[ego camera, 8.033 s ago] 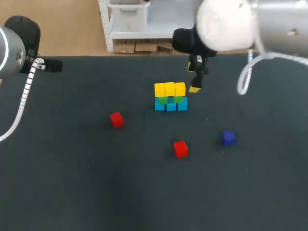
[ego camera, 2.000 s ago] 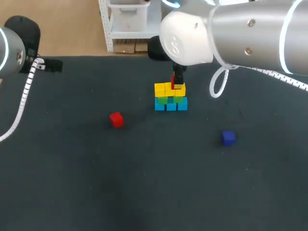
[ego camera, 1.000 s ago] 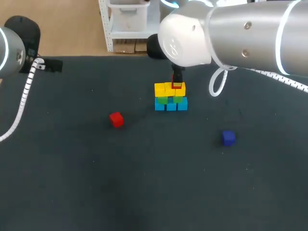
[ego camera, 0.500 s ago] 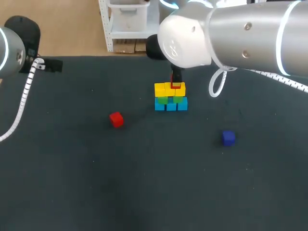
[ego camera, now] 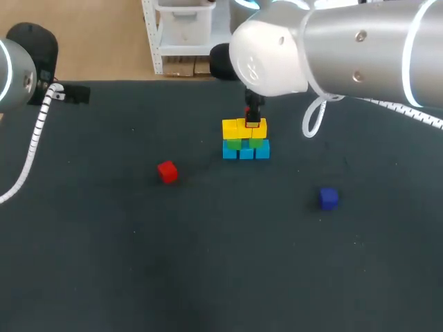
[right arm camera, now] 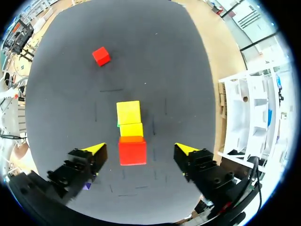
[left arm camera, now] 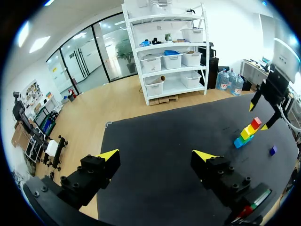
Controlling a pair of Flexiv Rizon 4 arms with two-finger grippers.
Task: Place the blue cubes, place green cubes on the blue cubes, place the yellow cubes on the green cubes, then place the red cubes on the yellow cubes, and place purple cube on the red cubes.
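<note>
Dark table (ego camera: 208, 277) seen from above, with two robot arms coming in from its sides. At the far left edge, the left arm (ego camera: 15, 72) sits well away from all the cubes. The left gripper (left arm camera: 156, 155) hangs over bare tabletop with its two yellow-tipped fingers spread wide and nothing between them.

Further right, a loose red cube (ego camera: 167, 171) lies alone on the table, well apart from the stack.

Near the middle, toward the back of the table, stands the stack. A row of blue cubes (ego camera: 246, 153) forms the bottom layer, green cubes (ego camera: 246, 144) rest on them, and a row of yellow cubes (ego camera: 242, 128) rests on the green ones. A second red cube (ego camera: 253, 124) sits on top of the yellow row, toward its right end.

The right gripper (right arm camera: 141, 148) hovers straight over this top red cube. Its fingers are apart, one on each side of the cube, with a clear gap on both sides, so it grips nothing.

To the right and nearer the front, a purple cube (ego camera: 328, 198) lies alone on the table. The right arm (ego camera: 346, 48) enters from the upper right corner and reaches over to the stack.
</note>
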